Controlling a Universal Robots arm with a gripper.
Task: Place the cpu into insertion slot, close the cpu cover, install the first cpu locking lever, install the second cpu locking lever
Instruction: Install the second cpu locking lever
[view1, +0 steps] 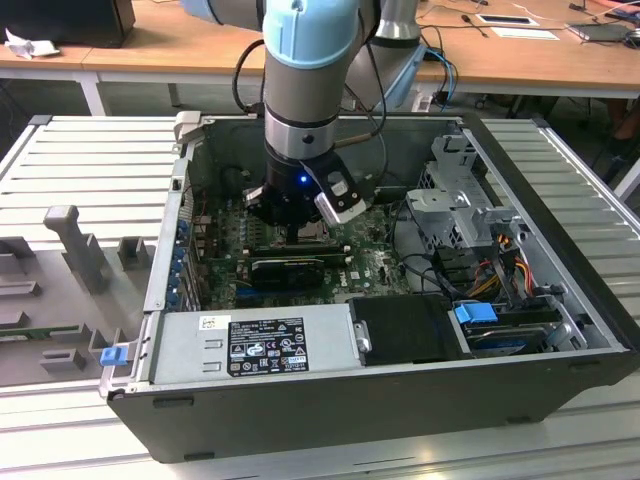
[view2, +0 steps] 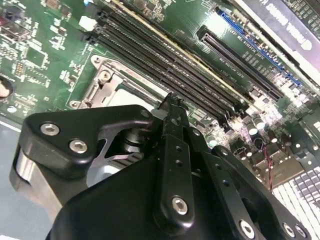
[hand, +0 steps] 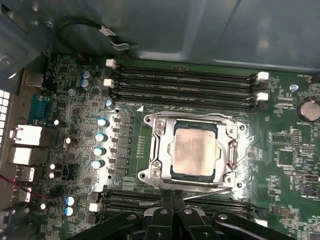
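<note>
In the first wrist view the cpu (hand: 194, 149), pale silver-grey, lies flat in the insertion slot (hand: 172, 169). The silvery cpu cover (hand: 155, 150) lies down around it. One thin metal lever (hand: 231, 150) runs along one side of the cover. Another thin lever (hand: 210, 192) slants out from the socket edge right by my fingertips. My gripper (hand: 172, 199) is shut, its black fingers pressed together at that edge of the socket. In the second wrist view the gripper (view2: 170, 101) tip touches down at the socket frame (view2: 100, 80). The exterior view has the gripper (view1: 298, 228) low over the green board.
Black memory slots (hand: 185, 82) run beside the socket, with blue-topped capacitors (hand: 101, 135) on another side. Inside the case sit a long black card (view1: 290, 268), the power supply (view1: 255, 345), a metal drive cage (view1: 460, 190) and loose cables (view1: 500, 250).
</note>
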